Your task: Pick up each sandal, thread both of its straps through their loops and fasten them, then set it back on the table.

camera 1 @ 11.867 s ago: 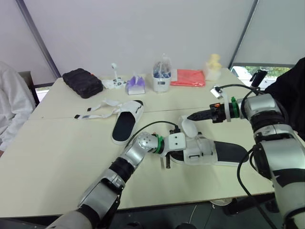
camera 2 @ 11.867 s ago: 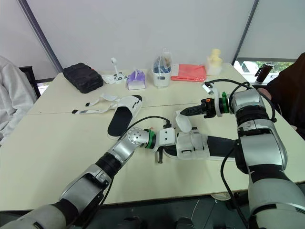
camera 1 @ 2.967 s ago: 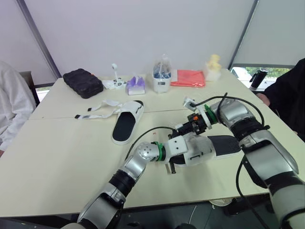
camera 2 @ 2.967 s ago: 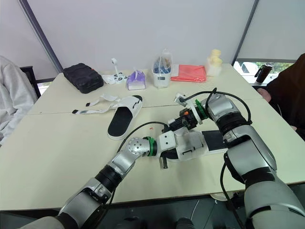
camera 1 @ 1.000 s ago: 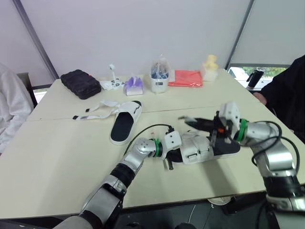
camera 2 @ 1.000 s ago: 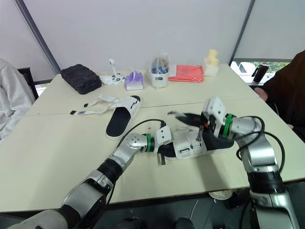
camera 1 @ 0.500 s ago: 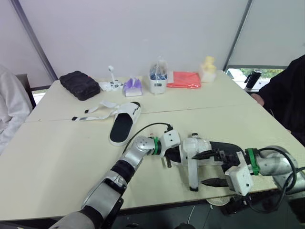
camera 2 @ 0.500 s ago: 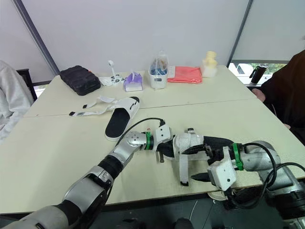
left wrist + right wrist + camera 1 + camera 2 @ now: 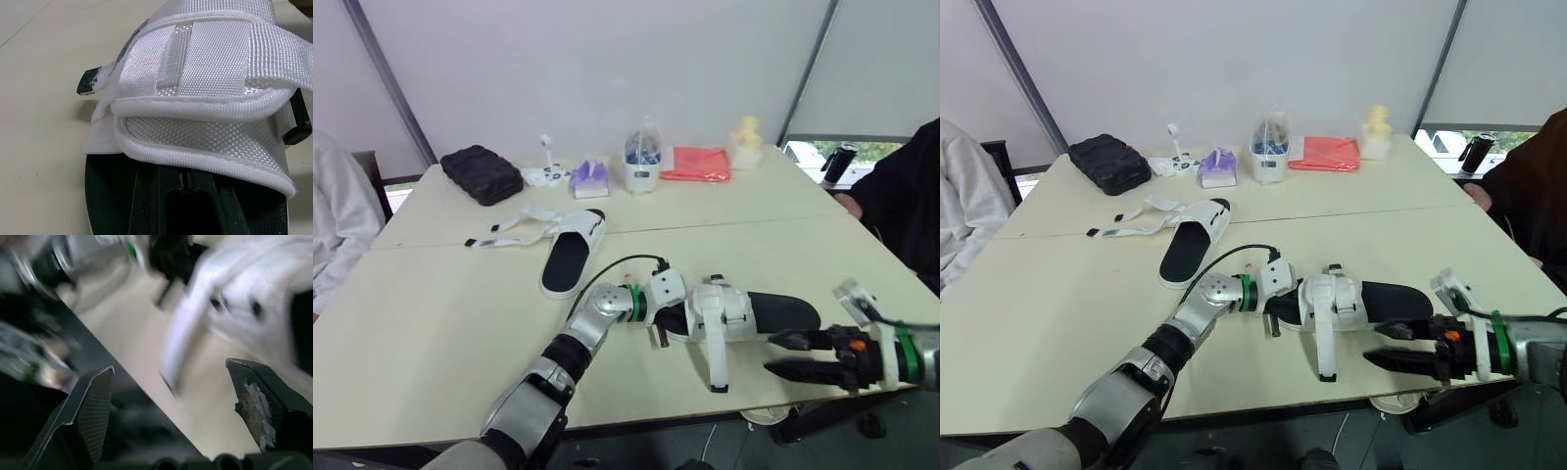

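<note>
Lying on the surface (image 9: 431, 323) at left, one sandal (image 9: 570, 253) has its straps (image 9: 514, 225) spread loose. The left claw (image 9: 664, 321) sits at the toe of the other sandal (image 9: 783, 311), and I cannot tell whether it grips. That sandal rests flat, one strap (image 9: 716, 357) trailing toward the near edge. The right claw (image 9: 771, 353) hovers spread wide near the heel half, touching nothing.

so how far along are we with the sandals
Done: no sandal looks finished. In hand: the near sandal lies on the table, left gripper at its toe end, one strap trailing loose toward the table edge; the right gripper hangs nearby, jaws open and empty. Left: fastening it, then the far sandal, its straps splayed flat.
</note>
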